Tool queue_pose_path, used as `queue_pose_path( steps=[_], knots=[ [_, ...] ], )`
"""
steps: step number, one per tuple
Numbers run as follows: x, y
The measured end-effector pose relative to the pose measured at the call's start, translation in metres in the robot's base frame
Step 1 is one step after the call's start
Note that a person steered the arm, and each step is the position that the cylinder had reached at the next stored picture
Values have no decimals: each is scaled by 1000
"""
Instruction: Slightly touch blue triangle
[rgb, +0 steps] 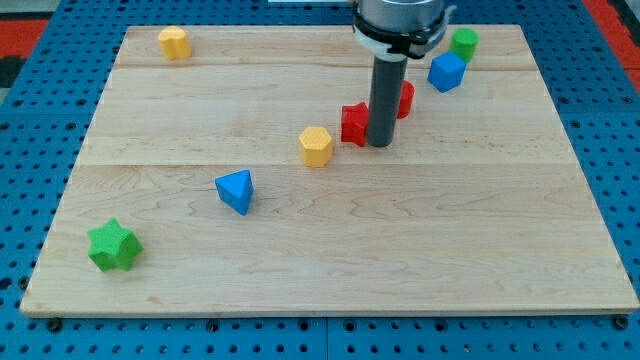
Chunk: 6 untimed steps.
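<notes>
The blue triangle (236, 190) lies left of the board's middle. My tip (379, 144) rests on the board near the centre, well to the triangle's right and a little toward the view's top. It stands just right of a red block (353, 123), touching or nearly so. A second red block (404, 98) is partly hidden behind the rod. A yellow hexagonal block (316, 146) lies between the triangle and my tip.
A blue cube (446, 72) and a green cylinder (463, 43) sit at the top right. A yellow block (174, 43) sits at the top left. A green star (112, 246) lies at the bottom left. The wooden board (420, 250) rests on a blue pegboard.
</notes>
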<state>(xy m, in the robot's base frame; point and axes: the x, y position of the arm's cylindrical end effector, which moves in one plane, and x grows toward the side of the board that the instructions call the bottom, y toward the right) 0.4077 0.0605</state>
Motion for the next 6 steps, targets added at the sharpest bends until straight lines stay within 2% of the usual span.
queue_pose_path(
  steps=[1,2,3,4,6],
  knots=[
    [-1,-6],
    [3,56],
    [46,74],
    [108,23],
    [64,-84]
  ],
)
